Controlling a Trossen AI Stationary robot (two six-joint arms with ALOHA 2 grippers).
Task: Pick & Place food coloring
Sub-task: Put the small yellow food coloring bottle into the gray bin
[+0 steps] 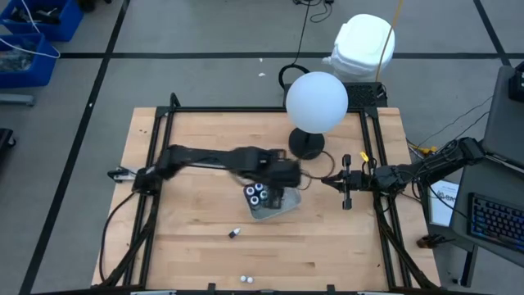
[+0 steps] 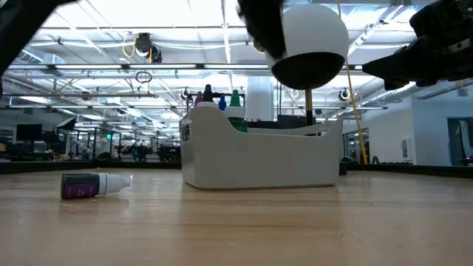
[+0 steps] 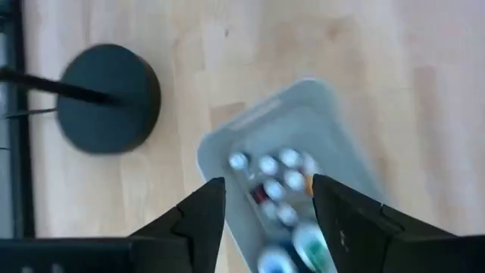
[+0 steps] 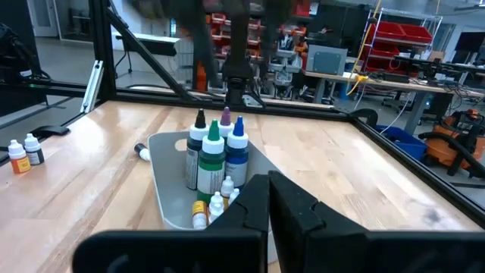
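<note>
Several food coloring bottles (image 4: 214,155) stand upright, caps up, in a pale tray (image 1: 282,206) near the table (image 1: 188,246) centre; smaller ones lie at their feet. One bottle (image 2: 94,185) lies on its side at 7 o'clock from the tray; two (image 1: 248,279) sit near 6. The left gripper (image 3: 267,199) hovers over the tray, fingers released; the right gripper (image 4: 269,199), at 3 o'clock, has its fingers clenched on nothing.

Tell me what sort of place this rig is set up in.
Likely a large industrial lab or workshop. Past the wooden table, the right wrist view shows red storage bins on racks and workbenches with equipment; the low view shows an open hall with ceiling strip lights.
</note>
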